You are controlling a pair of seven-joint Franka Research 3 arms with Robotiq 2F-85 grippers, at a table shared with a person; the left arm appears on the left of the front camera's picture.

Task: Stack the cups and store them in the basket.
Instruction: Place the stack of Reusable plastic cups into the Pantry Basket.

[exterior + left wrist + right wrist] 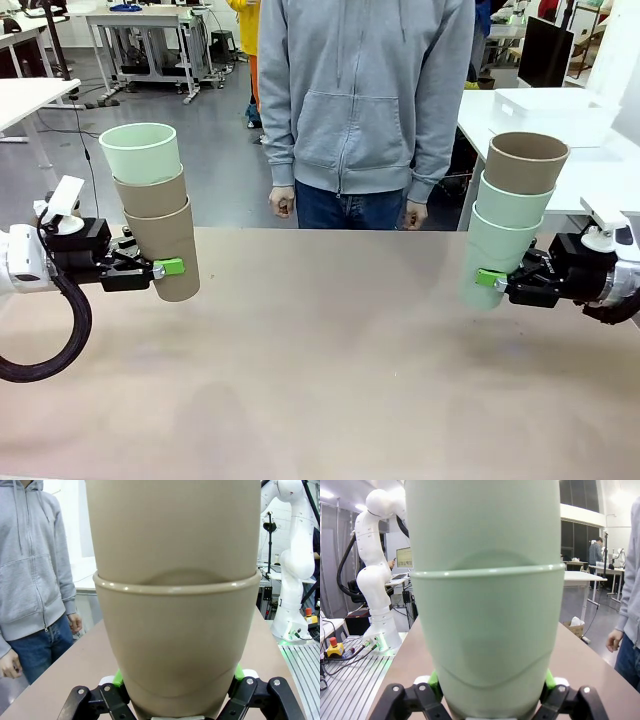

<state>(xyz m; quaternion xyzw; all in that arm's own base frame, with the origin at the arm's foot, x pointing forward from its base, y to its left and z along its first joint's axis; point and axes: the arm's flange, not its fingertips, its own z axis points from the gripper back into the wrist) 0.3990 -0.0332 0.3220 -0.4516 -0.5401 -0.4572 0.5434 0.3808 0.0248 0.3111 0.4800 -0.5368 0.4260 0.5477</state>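
At the left, the left gripper is clamped on the lowest cup of the left stack, two tan-brown cups nested with a pale mint one on top. It grips low, near the base, so all three ride together, mouths up and clear of the table. In the left wrist view its green pads press the tan wall from either side. In the middle the person stands at the far edge, hands hanging, touching nothing. At the right, the right gripper is closed the same way on the bottom cup of the right stack, two mint cups under a tan one. Both stacks tilt slightly outward and hang well apart. The basket sits on a white side table beyond the right arm. I judge that the stacks need merging or carrying to the basket
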